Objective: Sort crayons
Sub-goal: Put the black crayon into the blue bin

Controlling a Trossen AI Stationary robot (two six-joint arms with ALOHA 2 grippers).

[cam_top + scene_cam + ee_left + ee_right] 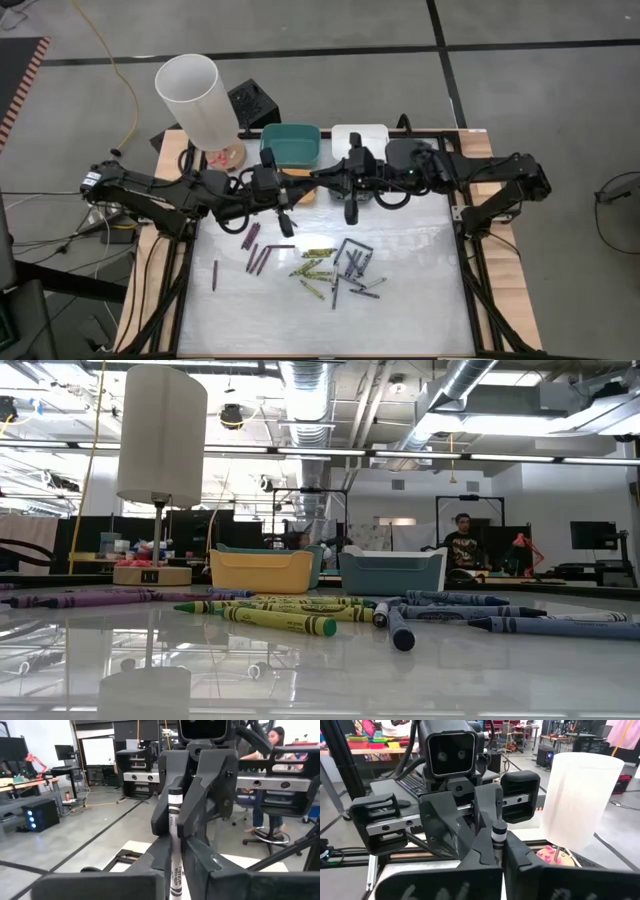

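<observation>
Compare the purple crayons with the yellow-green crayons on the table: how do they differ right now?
The purple crayons lie toward the left arm's side; the yellow-green crayons lie mid-table, beside the grey crayons. The purple crayons run roughly side by side, apart from one stray purple crayon; the yellow-green crayons point many ways. Both groups lie flat on the table.

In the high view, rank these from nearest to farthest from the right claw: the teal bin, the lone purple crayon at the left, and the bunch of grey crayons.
Measured from the right claw, above the table's middle:
1. teal bin, at the table's far edge, towards the left.
2. grey crayons, below the claw in the picture, in the pile.
3. lone purple crayon, far left, apart from the pile.
</observation>
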